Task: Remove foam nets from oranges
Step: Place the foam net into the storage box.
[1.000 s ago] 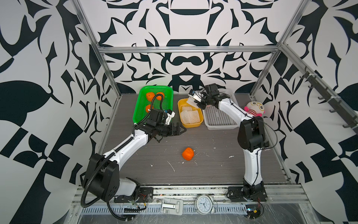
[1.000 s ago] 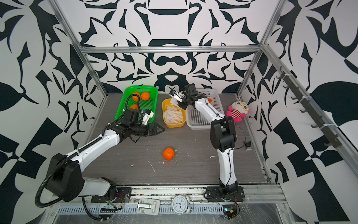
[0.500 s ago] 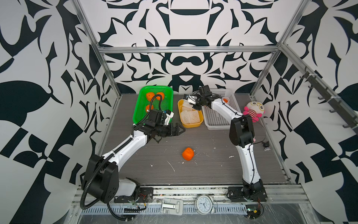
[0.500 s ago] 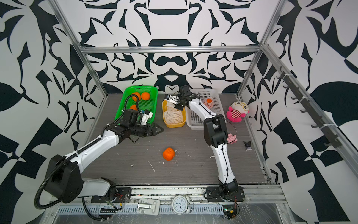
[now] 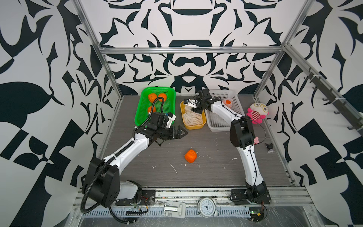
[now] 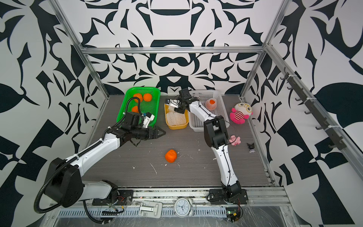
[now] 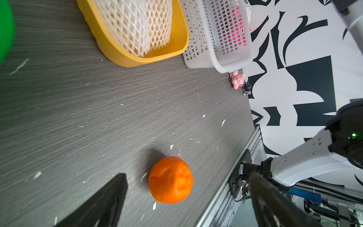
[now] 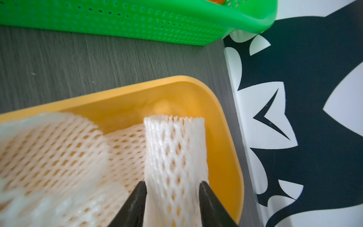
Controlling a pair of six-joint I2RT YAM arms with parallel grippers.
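One bare orange lies mid-table. My left gripper hovers behind it, open and empty, and the orange shows between its fingertips. Three bare oranges sit in the green basket. An orange still in its foam net rests in the white basket. My right gripper hangs over the yellow tray, jaws apart. An empty foam net stands uncompressed between them, above other nets.
A pink and white plush toy sits at the right wall, with a small pink figure and a black one nearer the front. White foam crumbs dot the table. A clock lies on the front rail.
My right gripper lowered the net over the yellow tray, and its jaws have parted. The left arm has hardly moved.
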